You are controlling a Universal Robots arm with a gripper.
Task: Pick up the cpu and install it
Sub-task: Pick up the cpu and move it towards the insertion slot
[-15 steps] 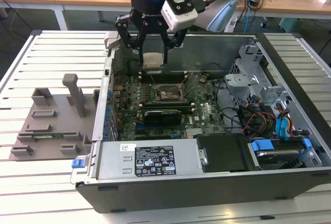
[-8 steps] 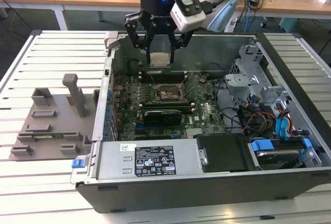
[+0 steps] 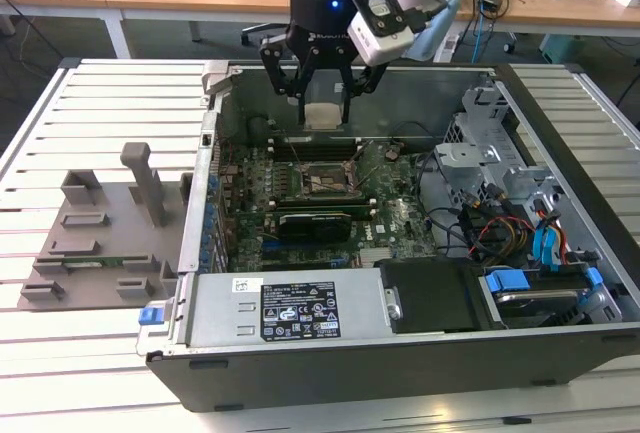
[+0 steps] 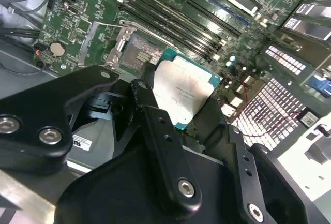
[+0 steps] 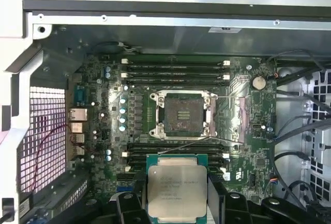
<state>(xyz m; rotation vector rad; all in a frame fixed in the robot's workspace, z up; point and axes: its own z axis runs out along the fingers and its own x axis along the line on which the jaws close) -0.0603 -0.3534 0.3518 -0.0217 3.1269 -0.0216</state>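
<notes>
First wrist view bares the seemingly empty socket [image 5: 182, 114] beyond the cpu [image 5: 177, 190] the gripper [image 5: 177, 199] clamps.

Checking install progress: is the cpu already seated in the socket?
No, in the first wrist view the socket is empty and the gripper holds the cpu clear of it.

Silver-topped cpu [image 5: 177, 190] held aloft, apparently level.

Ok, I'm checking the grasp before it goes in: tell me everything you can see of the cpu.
The cpu is a flat square chip: silver-grey metal top plate with fine print, thin green rim. The tool grips it by two opposite edges, held roughly level in the air above the motherboard, short of the open socket, touching nothing else.
</notes>
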